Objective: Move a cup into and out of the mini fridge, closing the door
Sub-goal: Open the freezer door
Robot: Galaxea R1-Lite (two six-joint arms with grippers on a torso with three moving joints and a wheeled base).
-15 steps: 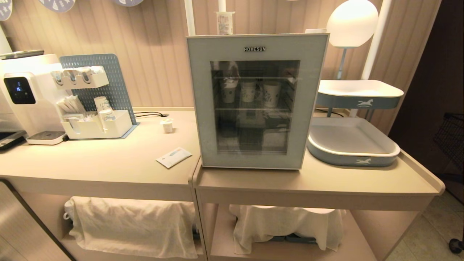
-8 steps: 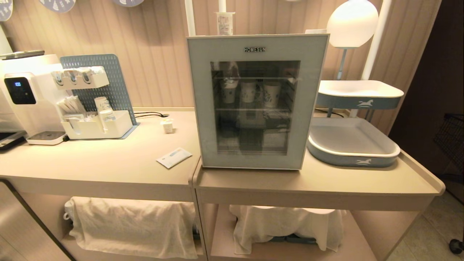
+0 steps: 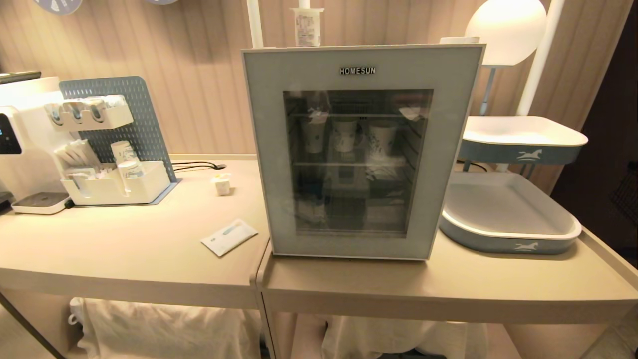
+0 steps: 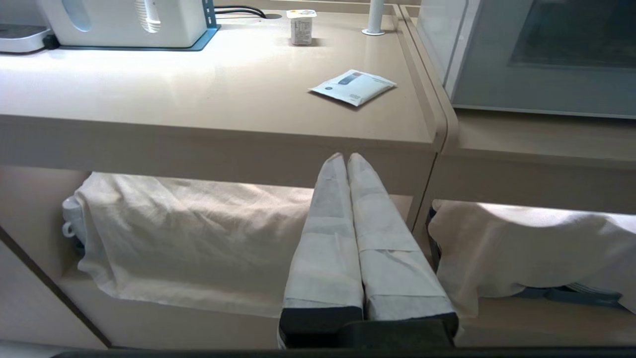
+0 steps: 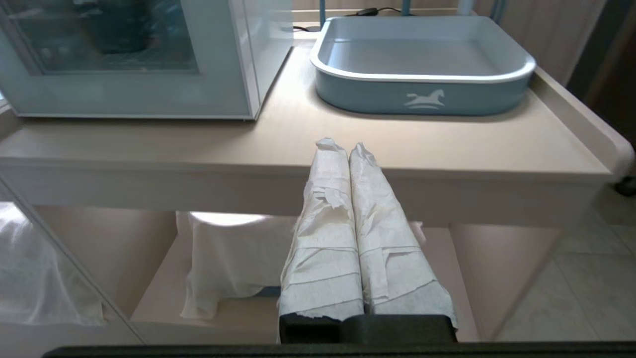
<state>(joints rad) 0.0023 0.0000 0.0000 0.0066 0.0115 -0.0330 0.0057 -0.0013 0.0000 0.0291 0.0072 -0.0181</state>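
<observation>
Well beyond left pincer (image 4: pixel 346 158) stands cup (image 4: pixel 301 27).

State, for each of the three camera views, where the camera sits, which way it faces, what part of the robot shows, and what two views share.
Head view: high, facing forward and down at the boxy white mini fridge with its closed grey-blue glass door; no robot part shows.
Left wrist view: low before the beige counter, facing the tiny white foil-lidded cup; shut left gripper shows.
Right wrist view: low, facing the grey-blue tray; shut right gripper shows.
Shared: head and left wrist views both show the flat white packet.
</observation>
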